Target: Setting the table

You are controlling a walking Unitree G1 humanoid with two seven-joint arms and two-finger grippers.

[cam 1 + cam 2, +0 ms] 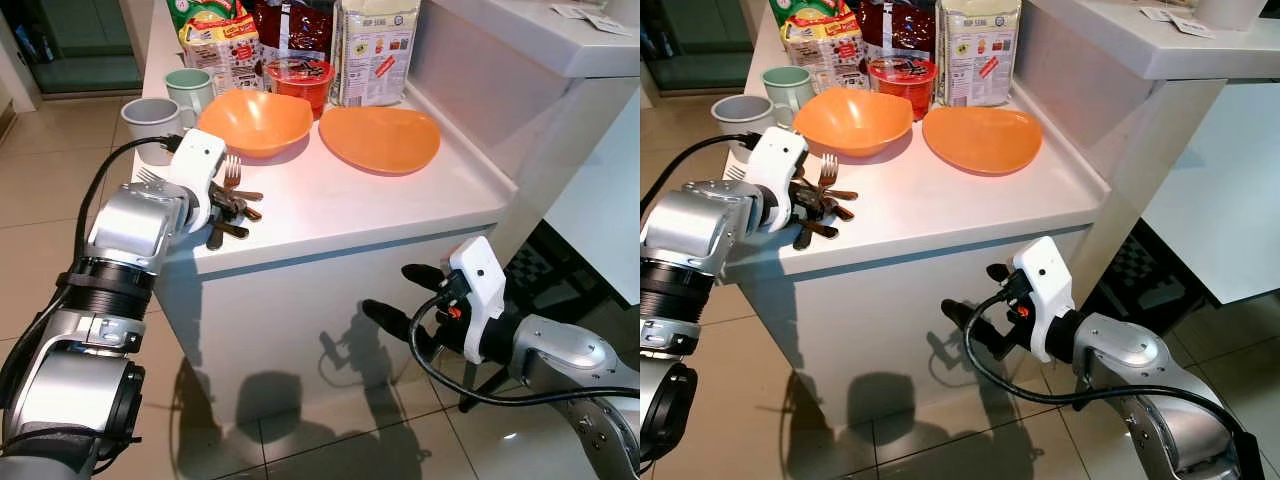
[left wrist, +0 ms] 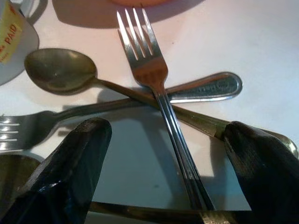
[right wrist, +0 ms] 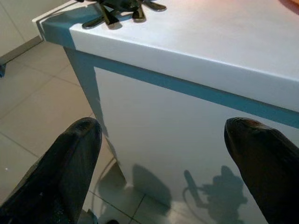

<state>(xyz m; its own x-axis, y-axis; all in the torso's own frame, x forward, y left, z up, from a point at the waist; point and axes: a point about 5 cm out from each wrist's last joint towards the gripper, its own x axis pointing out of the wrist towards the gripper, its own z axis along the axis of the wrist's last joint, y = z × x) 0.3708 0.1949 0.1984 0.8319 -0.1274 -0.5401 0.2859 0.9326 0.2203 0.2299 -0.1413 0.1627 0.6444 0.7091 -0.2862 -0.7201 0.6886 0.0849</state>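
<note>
Cutlery (image 1: 232, 205) is lying in a small crossed heap near the front left corner of the white tabletop (image 1: 340, 205), in the left middle of the head camera frame. The left pincer (image 1: 222, 212) is sitting down over that heap with its two black fingers (image 2: 70, 158) spread wide, one on each side of a fork (image 2: 154, 88). That fork is pointing its tines toward an orange bowl (image 1: 255, 122) and is crossing over a spoon (image 2: 60, 70) and another handle. A second fork (image 2: 18, 130) is lying at the left edge of the wrist frame.

Beside the bowl, toward the upper middle of the frame, an orange plate (image 1: 380, 138) is resting on the tabletop. Two mugs (image 1: 150, 118) are standing at the upper left, and food packets (image 1: 375, 45) with a red tub (image 1: 300, 80) are lined up behind the dishes.

The right pincer (image 1: 400, 292) is hanging in the lower right, below the tabletop's edge and in front of its white side, fingers (image 3: 60, 172) spread apart and holding nothing.
</note>
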